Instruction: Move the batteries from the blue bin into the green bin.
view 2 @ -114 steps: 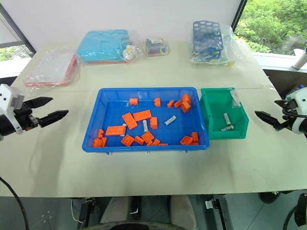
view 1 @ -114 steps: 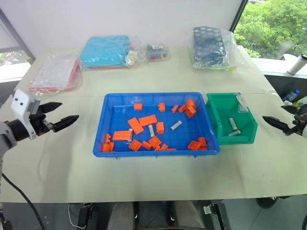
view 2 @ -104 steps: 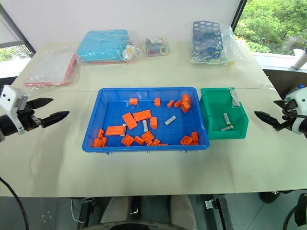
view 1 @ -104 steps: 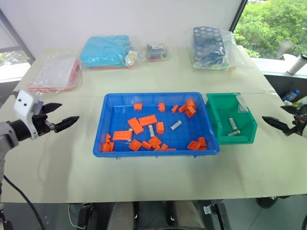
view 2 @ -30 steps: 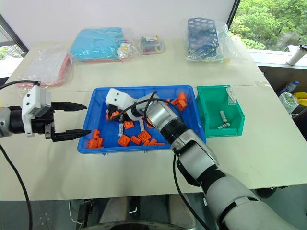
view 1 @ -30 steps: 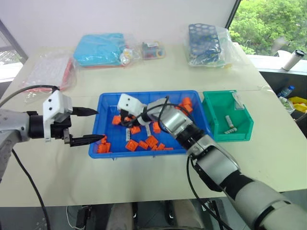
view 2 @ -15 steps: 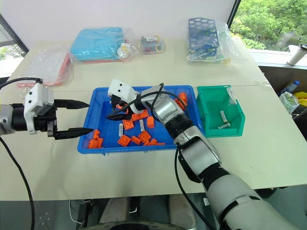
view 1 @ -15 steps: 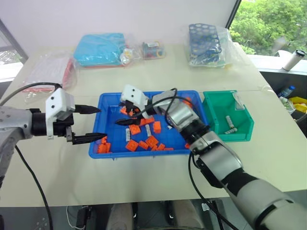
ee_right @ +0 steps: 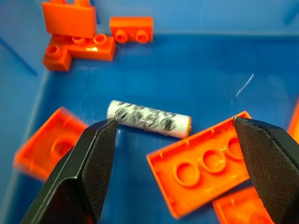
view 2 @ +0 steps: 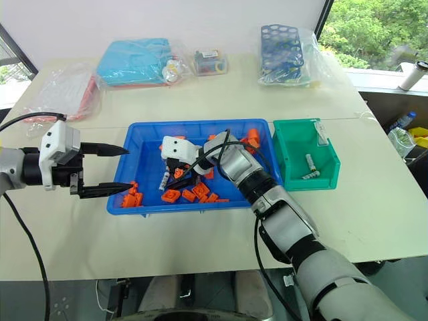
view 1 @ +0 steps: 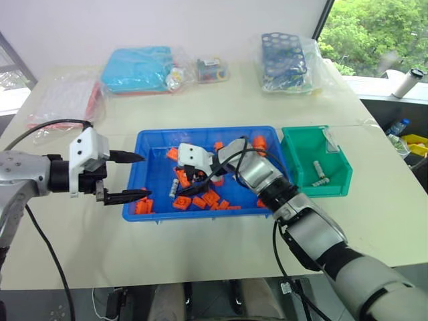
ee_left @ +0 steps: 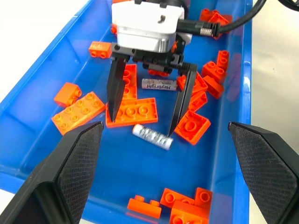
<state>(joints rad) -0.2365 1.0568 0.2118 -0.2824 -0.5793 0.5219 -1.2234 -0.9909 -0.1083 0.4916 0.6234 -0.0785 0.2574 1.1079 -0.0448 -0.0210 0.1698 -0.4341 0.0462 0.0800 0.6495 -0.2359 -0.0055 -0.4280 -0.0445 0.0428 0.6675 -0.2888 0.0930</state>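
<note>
The blue bin [view 1: 274,137] sits mid-table, strewn with orange bricks [view 1: 212,196]. My right gripper [ee_left: 142,127] reaches into its left half, open, its tips astride a silver battery [ee_right: 148,119] lying flat on the bin floor, with nothing held. A second battery [ee_left: 159,84] lies under its white housing. My left gripper [view 1: 144,176] hovers open and holding nothing at the bin's left wall, pointing across at the right gripper. The green bin [view 1: 338,188] stands against the blue bin's right side, with two batteries [view 1: 318,174] inside.
Along the table's far side lie bagged goods: a red-edged packet [view 1: 63,100], a light-blue packet [view 1: 140,70], a small bag [view 1: 210,69] and a blue rack [view 1: 287,60]. A white cylinder [view 1: 416,81] stands off to the right.
My right gripper has opened wide, pulled back a little towards the bin's near side and turned, and now straddles a battery. The left gripper has kept its place.
</note>
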